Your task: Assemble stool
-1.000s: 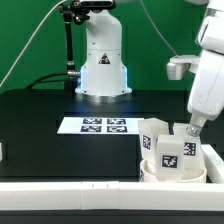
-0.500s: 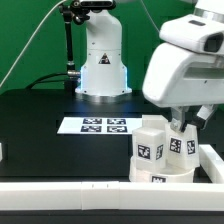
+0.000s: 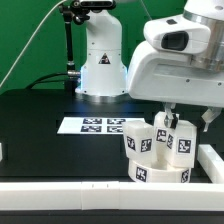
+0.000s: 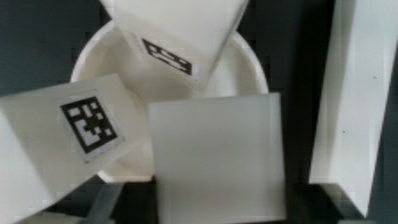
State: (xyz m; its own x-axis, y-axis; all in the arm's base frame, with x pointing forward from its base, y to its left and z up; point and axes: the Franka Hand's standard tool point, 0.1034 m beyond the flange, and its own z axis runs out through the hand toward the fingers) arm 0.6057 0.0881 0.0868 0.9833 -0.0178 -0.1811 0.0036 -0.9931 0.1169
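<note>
The white stool stands upside down near the front rail at the exterior view's right. Its round seat (image 3: 160,174) lies flat and three tagged legs (image 3: 139,141) stick up from it. My gripper (image 3: 172,123) comes down from above and is shut on the right-hand leg (image 3: 164,134). In the wrist view that plain white leg (image 4: 214,140) fills the space between my dark fingers (image 4: 134,200), with my gripper (image 4: 214,196) closed on it. A tagged leg (image 4: 80,120) leans beside it, another leg (image 4: 169,40) lies beyond, and the seat (image 4: 253,78) is behind them.
The marker board (image 3: 100,126) lies on the black table behind the stool. The robot base (image 3: 103,62) stands at the back. A white border rail (image 3: 60,190) runs along the front and up the right side (image 3: 212,160), close to the stool; it also shows in the wrist view (image 4: 365,90).
The stool has slid towards the exterior view's left along the front rail, with my gripper on a leg. The arm has turned at the wrist and now fills more of the upper right.
</note>
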